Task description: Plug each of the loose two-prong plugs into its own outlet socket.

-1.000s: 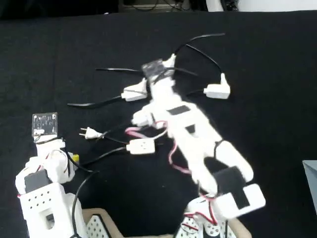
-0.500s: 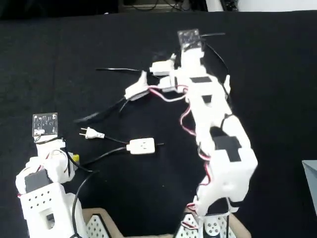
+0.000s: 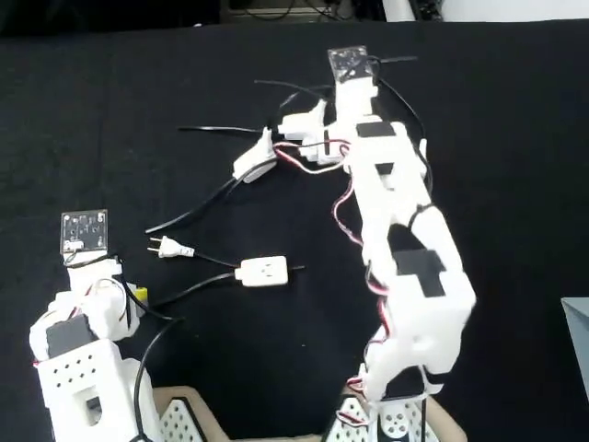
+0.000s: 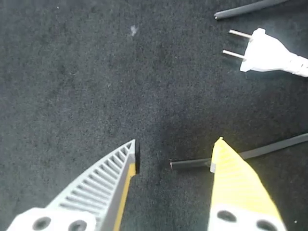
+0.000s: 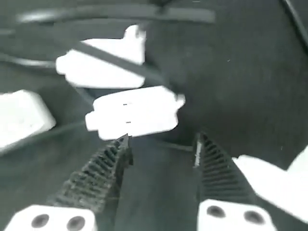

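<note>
A loose white two-prong plug (image 3: 171,247) lies on the black cloth at the left, seen up close as the plug (image 4: 262,45) beyond my left gripper (image 4: 175,149). That gripper is open over bare cloth, a black cable (image 4: 250,154) crossing by its yellow finger. A white outlet socket (image 3: 263,270) lies mid-table. My right arm stretches to the far side, where my right gripper (image 3: 316,138) stands open just short of a white socket block (image 5: 132,113). Further white blocks (image 3: 253,161) (image 3: 302,122) lie there among tangled cables.
Black cables run across the cloth between the blocks and toward the left arm's base (image 3: 78,368). Another white block (image 3: 422,155) peeks out beside the right arm. A grey box corner (image 3: 578,336) sits at the right edge.
My right arm has swung from mid-table out to the far side, and the cables and white blocks there have shifted. The left arm has not moved.
</note>
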